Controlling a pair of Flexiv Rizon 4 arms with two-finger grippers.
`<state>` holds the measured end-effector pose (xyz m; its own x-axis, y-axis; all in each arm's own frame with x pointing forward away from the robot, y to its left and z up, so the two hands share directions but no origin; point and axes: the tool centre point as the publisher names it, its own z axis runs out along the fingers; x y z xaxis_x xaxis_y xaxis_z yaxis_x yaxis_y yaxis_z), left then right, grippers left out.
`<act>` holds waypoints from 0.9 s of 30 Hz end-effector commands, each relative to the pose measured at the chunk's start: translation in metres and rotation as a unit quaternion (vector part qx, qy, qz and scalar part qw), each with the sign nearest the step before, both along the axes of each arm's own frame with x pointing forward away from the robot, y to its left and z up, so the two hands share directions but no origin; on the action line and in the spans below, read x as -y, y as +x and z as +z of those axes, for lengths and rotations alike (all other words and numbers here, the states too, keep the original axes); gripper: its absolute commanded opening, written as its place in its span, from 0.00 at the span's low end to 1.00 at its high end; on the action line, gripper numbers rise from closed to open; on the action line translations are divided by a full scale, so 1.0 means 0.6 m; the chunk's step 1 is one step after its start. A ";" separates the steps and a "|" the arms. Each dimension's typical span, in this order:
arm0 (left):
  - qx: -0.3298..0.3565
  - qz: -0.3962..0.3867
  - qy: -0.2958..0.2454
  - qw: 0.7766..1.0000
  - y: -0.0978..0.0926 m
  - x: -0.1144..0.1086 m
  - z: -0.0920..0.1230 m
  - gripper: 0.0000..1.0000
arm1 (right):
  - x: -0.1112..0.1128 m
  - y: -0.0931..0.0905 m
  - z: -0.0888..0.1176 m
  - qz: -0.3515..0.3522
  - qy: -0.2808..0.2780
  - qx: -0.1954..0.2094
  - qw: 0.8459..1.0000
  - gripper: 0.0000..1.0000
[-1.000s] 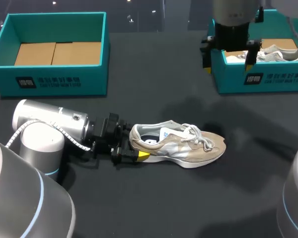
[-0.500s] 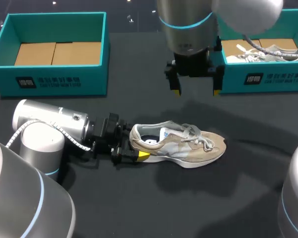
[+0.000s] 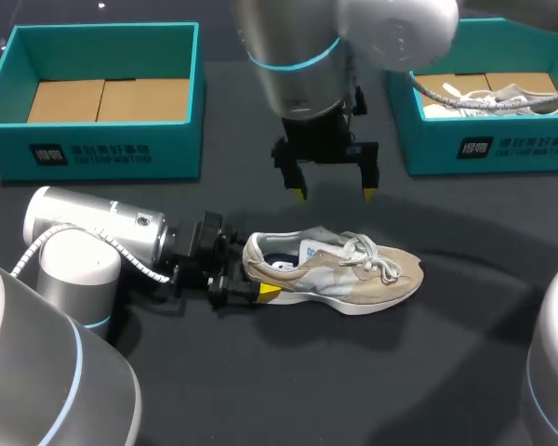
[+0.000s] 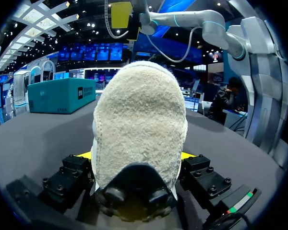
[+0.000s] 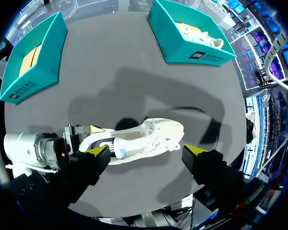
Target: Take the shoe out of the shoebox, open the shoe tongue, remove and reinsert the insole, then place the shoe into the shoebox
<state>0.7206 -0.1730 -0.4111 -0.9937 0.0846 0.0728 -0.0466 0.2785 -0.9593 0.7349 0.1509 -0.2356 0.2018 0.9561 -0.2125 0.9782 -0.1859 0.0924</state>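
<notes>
Left gripper [image 3: 253, 277] is clamped on the heel of the shoe [image 3: 344, 274] — yellow tips pressed to either side, as far as I can make out from its wrist view. The shoe sits on its sole on the dark table [image 3: 260, 390], toe pointing away from that gripper, laces loose. Right gripper [image 3: 333, 193] hovers above the shoe, fingers spread wide, holding nothing. Further back: the heel-side shoebox [image 3: 102, 149], and the toe-side shoebox [image 3: 502, 144] — a second shoe [image 3: 502, 96] inside it.

Left gripper [image 4: 136, 156] clamped, right gripper [image 3: 334, 192] wide.
</notes>
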 end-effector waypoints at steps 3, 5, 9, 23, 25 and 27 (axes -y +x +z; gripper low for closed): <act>0.000 0.001 0.001 1.000 -0.004 0.005 -0.008 0.00 | -0.034 -0.034 -0.028 -0.044 -0.015 0.019 0.999 1.00; 0.000 0.001 0.001 1.000 -0.004 0.005 -0.008 0.00 | -0.038 -0.042 -0.034 -0.046 -0.016 0.019 0.999 1.00; 0.000 0.001 0.001 1.000 -0.004 0.005 -0.008 0.00 | -0.048 -0.053 -0.054 -0.039 -0.037 0.027 0.998 1.00; 0.000 0.001 0.001 1.000 -0.004 0.005 -0.008 0.00 | -0.062 -0.053 -0.104 -0.051 -0.081 0.032 0.995 1.00; 0.000 0.001 0.001 1.000 -0.004 0.005 -0.008 0.00 | -0.063 -0.052 -0.111 -0.055 -0.095 0.030 0.993 1.00; 0.000 0.001 0.001 1.000 -0.004 0.005 -0.008 0.00 | -0.063 -0.052 -0.117 -0.061 -0.104 0.030 0.992 1.00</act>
